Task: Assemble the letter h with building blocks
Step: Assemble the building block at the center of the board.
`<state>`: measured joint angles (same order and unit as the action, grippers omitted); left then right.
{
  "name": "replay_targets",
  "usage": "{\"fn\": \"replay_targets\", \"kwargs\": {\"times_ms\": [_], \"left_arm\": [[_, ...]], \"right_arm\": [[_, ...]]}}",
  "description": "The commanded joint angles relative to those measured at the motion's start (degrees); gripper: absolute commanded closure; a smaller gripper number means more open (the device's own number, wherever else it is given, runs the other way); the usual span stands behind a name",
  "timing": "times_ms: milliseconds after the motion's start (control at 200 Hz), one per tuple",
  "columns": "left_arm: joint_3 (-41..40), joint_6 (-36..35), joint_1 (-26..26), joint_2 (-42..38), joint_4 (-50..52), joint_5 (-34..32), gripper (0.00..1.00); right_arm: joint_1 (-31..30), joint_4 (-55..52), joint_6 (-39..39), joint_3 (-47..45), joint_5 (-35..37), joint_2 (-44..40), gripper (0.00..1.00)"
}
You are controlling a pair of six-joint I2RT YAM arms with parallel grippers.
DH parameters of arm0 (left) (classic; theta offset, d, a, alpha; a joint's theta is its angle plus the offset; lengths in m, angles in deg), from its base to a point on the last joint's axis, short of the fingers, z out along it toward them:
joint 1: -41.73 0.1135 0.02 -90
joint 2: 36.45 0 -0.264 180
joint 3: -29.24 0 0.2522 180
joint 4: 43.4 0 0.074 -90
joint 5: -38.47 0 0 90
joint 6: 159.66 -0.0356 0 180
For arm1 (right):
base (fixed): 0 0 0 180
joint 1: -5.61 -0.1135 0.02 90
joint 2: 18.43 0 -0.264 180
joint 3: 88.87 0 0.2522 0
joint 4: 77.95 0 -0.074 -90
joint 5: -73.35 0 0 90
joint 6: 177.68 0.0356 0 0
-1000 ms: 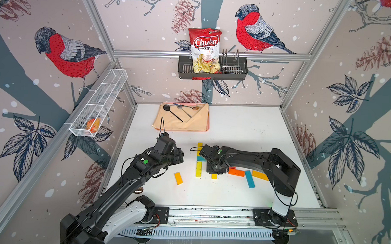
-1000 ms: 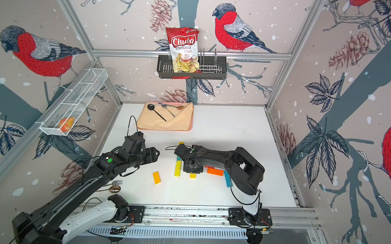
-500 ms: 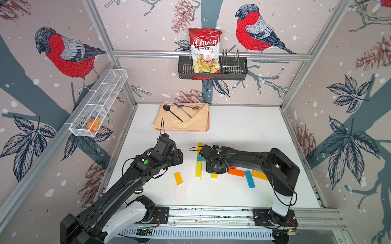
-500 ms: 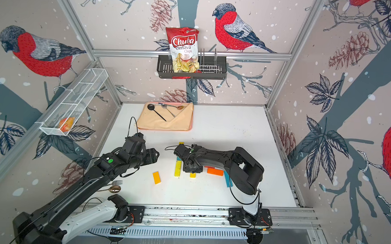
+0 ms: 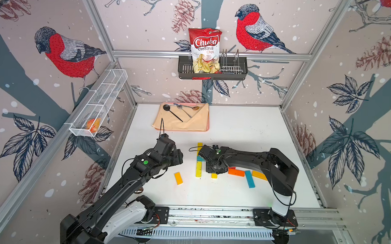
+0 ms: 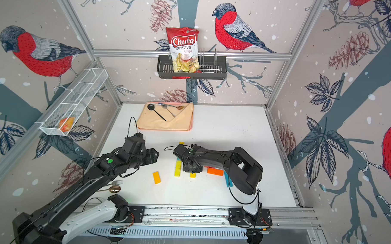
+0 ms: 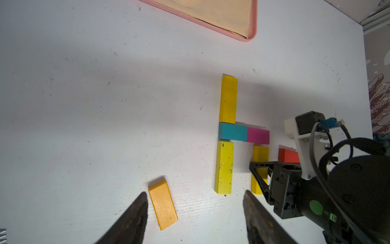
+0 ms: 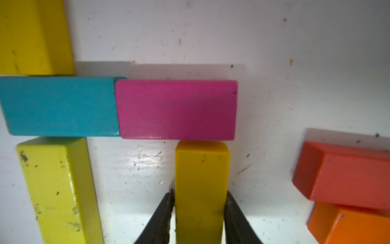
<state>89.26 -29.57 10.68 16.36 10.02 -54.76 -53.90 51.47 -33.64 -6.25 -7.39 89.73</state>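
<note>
Building blocks lie in an h shape: a long yellow (image 7: 228, 99), a teal (image 7: 232, 132) with a magenta (image 7: 258, 136) beside it, and a second long yellow (image 7: 224, 166) below. A third long yellow block (image 8: 201, 169) butts against the magenta (image 8: 176, 109). My right gripper (image 8: 200, 191) straddles this third yellow, narrowly open, with a thin gap at one finger. My left gripper (image 7: 195, 192) hovers open above the table. A loose amber block (image 7: 163, 206) lies just inside one fingertip. Red (image 8: 346, 175) and orange (image 8: 350, 228) blocks lie under the right arm.
A long teal block (image 5: 249, 179) and an amber one (image 5: 258, 175) lie under the right arm. A pink tray (image 5: 206, 127) with a cloth and spoons sits at the back. A fork and spoon (image 6: 114, 187) lie by the left arm's base.
</note>
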Motion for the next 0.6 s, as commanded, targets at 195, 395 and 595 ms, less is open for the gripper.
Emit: {"fn": "replay_targets", "kwargs": {"times_ms": [195, 395, 595], "left_arm": [[-0.03, -0.2, 0.17, 0.09, -0.86, -0.29, 0.3], [-0.15, -0.22, 0.18, 0.36, -0.94, -0.2, 0.3], [-0.16, -0.26, 0.14, 0.44, -1.04, -0.12, 0.3]], "right_arm": [[0.28, -1.8, 0.78, 0.05, 0.85, 0.62, 0.62], [0.46, -1.94, 1.4, -0.38, 1.03, 0.27, 0.63], [0.55, -1.55, 1.69, -0.9, 1.03, 0.02, 0.63]]}}
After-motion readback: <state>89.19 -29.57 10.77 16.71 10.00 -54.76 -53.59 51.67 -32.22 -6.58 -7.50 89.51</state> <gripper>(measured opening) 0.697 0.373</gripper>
